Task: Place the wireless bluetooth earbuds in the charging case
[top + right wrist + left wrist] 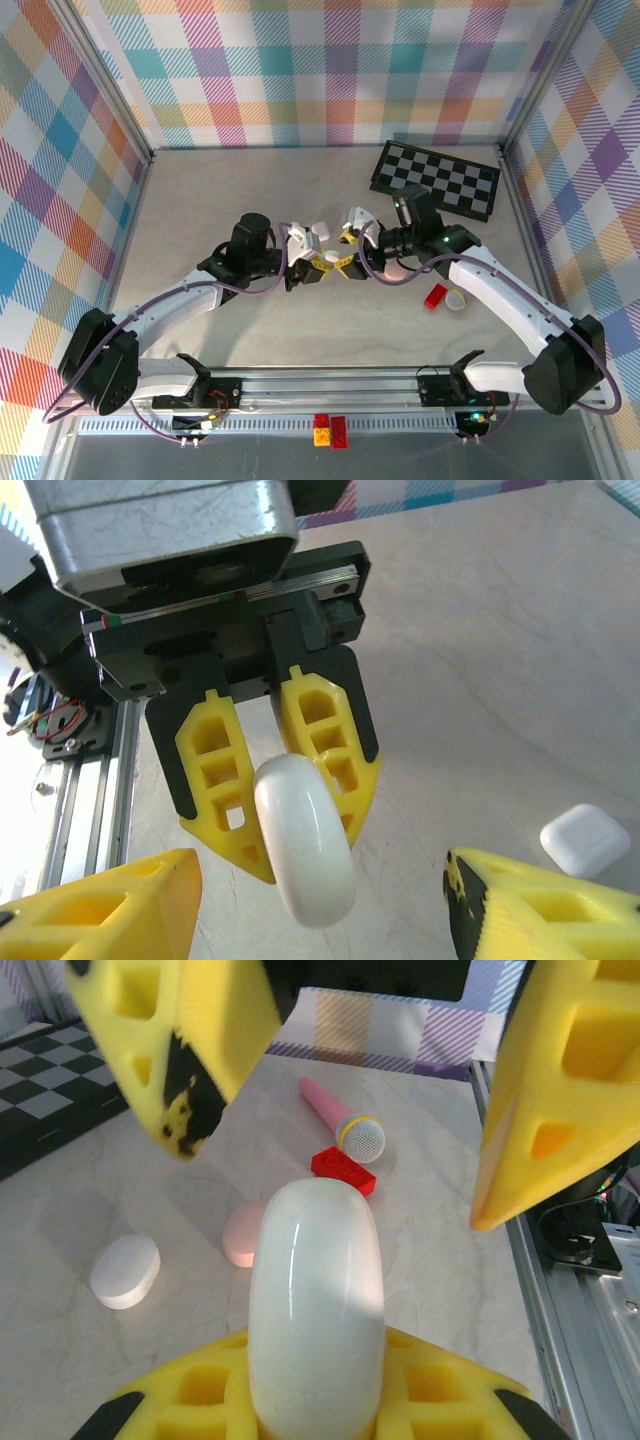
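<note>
left gripper: your left gripper was clamped on the white charging case, its yellow fingers pinching one end while the rounded other end stuck out past the fingertips.
charging case: it was held above the table, mid-workspace between the two arms, and it looked closed.
right gripper: your right gripper faced the left one head-on with its jaws wide apart, one finger on either side of the case and touching nothing.
behind the case, left wrist view: a pink case lay on the table just beyond it, with a white oval case well to its left.
further back: a red block sat just in front of a pink toy microphone, whose mesh head pointed towards the block.
right wrist view: a squarish white case lay flat on the table, apart from both grippers.
far right of the table: a checkerboard lay flat near the back wall.
near rail: red and yellow blocks sat side by side at the front edge, between the two arm bases.
</note>
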You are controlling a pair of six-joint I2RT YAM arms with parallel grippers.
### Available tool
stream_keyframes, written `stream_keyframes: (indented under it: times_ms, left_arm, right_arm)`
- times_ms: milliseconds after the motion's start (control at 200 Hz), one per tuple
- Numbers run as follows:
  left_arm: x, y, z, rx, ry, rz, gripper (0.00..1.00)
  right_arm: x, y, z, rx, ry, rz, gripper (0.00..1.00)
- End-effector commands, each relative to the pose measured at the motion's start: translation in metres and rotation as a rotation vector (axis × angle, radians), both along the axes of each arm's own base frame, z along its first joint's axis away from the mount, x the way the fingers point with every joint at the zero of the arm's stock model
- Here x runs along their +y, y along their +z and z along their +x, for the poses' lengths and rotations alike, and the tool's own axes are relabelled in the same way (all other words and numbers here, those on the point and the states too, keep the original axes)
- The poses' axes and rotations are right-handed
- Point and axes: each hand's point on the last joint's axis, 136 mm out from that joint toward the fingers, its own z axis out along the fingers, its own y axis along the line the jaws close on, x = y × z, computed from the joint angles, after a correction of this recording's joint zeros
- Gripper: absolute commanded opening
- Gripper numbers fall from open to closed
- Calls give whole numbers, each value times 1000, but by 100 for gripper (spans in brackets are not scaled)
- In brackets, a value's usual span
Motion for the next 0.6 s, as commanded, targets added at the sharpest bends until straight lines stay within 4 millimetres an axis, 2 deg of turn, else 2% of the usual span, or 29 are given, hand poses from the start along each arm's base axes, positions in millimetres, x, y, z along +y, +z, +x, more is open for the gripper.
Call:
stream_keyframes:
  times_ms: [0, 65, 140, 240, 395, 530, 595]
  left_arm:
    - [-5, 22, -7, -29, -49, -41, 0]
    - [-6, 24, -6, -34, -50, -49, 0]
    - [-7, 26, -6, -39, -49, -52, 0]
    - [-7, 26, -6, -45, -46, -55, 0]
    - [-7, 29, -4, -53, -42, -65, 0]
    - [-8, 31, -2, -55, -35, -71, 0]
    - [-9, 31, 0, -57, -29, -70, 0]
  right_arm:
    - [10, 10, -10, -55, 115, 46, 63]
    - [11, 7, -7, -50, 108, 45, 60]
    - [12, 5, -7, -33, 108, 41, 51]
    - [11, 1, -8, -16, 113, 25, 46]
    - [9, -5, -9, -10, 111, 6, 45]
    - [9, -7, -8, -10, 109, 4, 35]
    - [8, -9, -7, -16, 103, -2, 20]
